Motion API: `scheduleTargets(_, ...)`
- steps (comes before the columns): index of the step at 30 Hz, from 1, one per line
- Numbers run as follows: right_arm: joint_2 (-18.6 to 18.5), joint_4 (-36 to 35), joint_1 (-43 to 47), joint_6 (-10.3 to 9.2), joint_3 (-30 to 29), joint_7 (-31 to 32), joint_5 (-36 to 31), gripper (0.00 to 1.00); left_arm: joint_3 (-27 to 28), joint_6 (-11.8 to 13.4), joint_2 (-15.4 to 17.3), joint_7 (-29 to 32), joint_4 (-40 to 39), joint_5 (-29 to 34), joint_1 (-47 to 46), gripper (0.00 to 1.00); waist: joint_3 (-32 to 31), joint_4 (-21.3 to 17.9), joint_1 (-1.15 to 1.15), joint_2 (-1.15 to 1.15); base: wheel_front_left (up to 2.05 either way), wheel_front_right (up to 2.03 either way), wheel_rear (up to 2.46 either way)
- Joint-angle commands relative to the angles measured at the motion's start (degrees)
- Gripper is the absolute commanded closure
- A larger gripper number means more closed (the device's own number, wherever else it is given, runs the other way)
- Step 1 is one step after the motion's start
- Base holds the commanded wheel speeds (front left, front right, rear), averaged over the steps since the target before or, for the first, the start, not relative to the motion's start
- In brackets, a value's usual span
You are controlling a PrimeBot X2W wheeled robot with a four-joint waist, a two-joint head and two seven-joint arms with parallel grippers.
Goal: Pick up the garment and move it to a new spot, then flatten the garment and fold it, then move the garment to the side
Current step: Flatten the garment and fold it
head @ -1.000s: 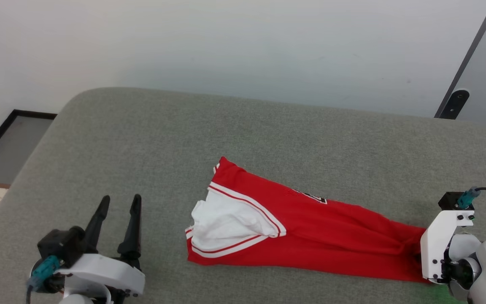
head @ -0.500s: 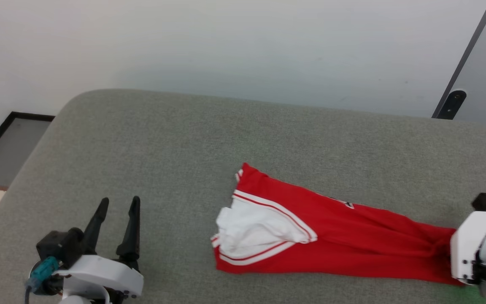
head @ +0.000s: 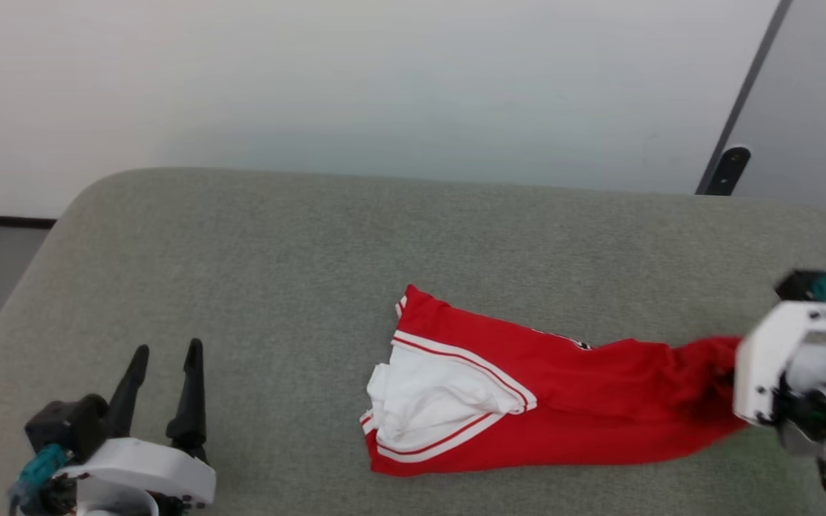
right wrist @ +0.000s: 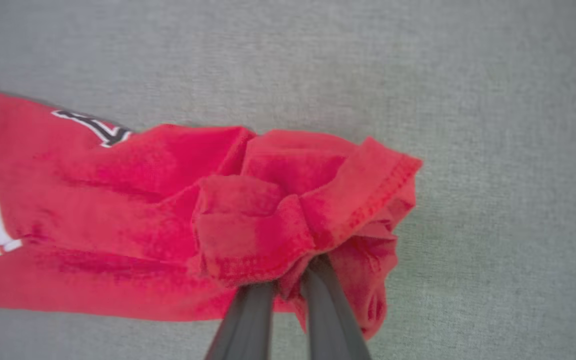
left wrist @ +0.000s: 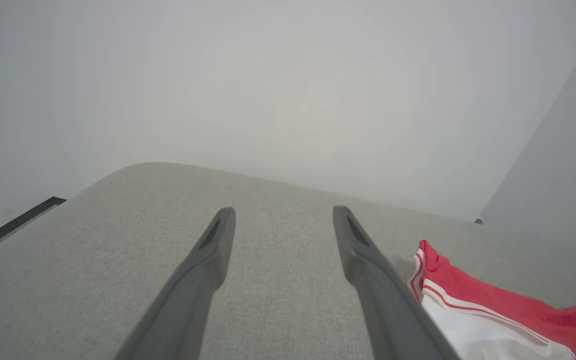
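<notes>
1. Closest in, the left claw (head: 168, 347) is held well above the grey cushion (head: 277, 236), fingers spread wide with nothing between them, well apart from the shirt (head: 571, 401).
2. The right claw (right wrist: 288, 295) is pinched almost closed on a bunched-up red end of the shirt. That end looks lifted a bit off the cushion.
3. The rest of the shirt is stretched across the middle-right of the cushion. The white sleeve (head: 427, 394) end lies flat, nearer the left claw, with a scrap of lettering (right wrist: 98, 127) peeking out.
4. Behind it all is a plain pale wall (head: 384, 86).
5. My read: this is the folding step, done one-handed. Next it needs to carry the red end over the rest of the shirt without that bunched grip slipping, then let go to finish the fold.
</notes>
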Motion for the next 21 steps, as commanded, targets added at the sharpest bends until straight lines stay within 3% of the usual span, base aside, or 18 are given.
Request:
scheduleTargets(1,0.87,-2.05,-0.44,-0.07,0.55,0.72,0.68,1.00,0.30,0.37,0.16,0.12,-0.35,-0.44,0.33,0.00,-0.32,-0.87,0.00,0.00,0.00,0.00,0.00)
scheduleTargets(12,9.67,-19.81,0.01,-0.07,1.42,9.17,-0.51,1.00,0.66,1.50,0.36,1.95,-1.25,-1.66,-1.12,0.00,-0.41,0.24,0.00,0.00,0.00,0.00,0.00)
scheduleTargets(21,16.15,-21.45,-0.57,-0.07,2.43,10.73,-4.33,1.00,-1.30,1.38,-0.43,3.35,-0.67,-1.31,-4.42,0.00,0.31,5.46,0.00,0.00,0.00,0.00,0.00)
